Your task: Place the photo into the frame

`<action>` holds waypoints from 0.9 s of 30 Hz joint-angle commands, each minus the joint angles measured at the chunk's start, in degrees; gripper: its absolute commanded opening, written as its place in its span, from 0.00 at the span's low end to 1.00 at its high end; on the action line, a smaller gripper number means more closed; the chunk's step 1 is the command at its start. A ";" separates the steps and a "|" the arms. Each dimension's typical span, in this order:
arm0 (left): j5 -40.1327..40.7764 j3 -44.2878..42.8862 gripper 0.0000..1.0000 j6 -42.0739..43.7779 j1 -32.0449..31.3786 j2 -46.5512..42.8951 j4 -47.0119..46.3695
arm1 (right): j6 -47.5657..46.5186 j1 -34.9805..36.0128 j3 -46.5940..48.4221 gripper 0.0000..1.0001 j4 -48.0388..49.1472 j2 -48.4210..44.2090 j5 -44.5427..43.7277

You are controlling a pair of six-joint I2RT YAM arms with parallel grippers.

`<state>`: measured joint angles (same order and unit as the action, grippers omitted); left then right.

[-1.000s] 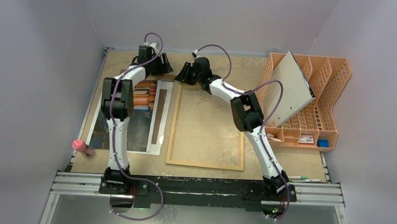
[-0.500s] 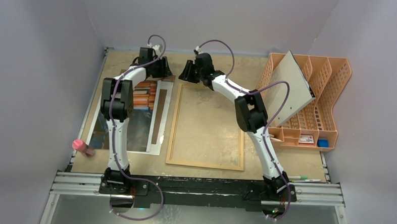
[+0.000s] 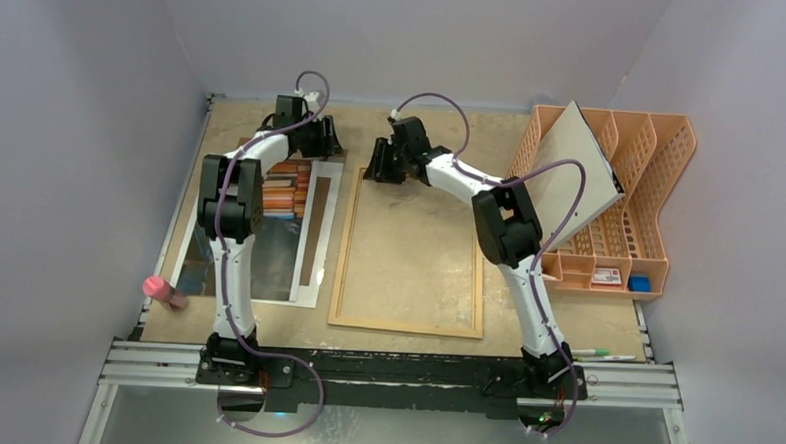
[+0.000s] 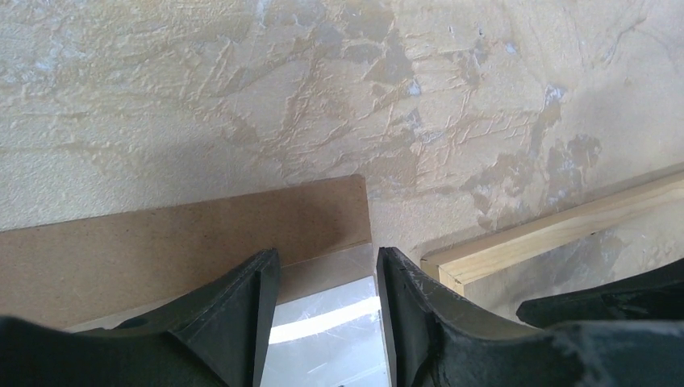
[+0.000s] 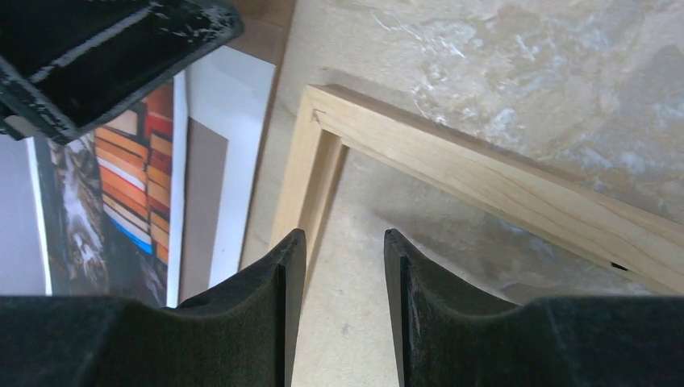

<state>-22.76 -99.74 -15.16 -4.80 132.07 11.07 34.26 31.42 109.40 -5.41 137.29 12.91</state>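
Both arms reach toward the far side of the worktop. The left fingers hang narrowly parted over the far right corner of a brown board, gripping nothing. The right fingers, likewise narrowly apart and empty, hover at the far left corner of the frame. The photo lies flat left of the frame, with a white mat between them.

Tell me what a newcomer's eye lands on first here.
The empty light-wood frame lies flat mid-table, with the cat photo to its left, partly under the left arm. The left pincer and right pincer hover open over their far ends. An orange file rack stands at the right.
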 commanded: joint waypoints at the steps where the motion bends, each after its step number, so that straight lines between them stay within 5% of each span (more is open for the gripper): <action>1: -1.72 1.69 0.51 2.05 -0.76 -0.78 4.75 | -1.84 -1.26 0.45 0.44 -1.68 -0.89 -2.81; 16: -0.37 12.00 0.51 0.64 -2.93 -6.29 1.67 | -4.65 -7.18 3.57 0.44 -6.17 1.23 -17.05; 27: -1.27 10.10 0.52 -6.38 -2.85 -12.16 -1.64 | -3.06 -5.66 3.90 0.46 -0.65 -3.80 0.08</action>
<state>-23.64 -88.90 -16.73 -7.53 124.92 9.52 29.80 23.77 111.15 -8.73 137.73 4.62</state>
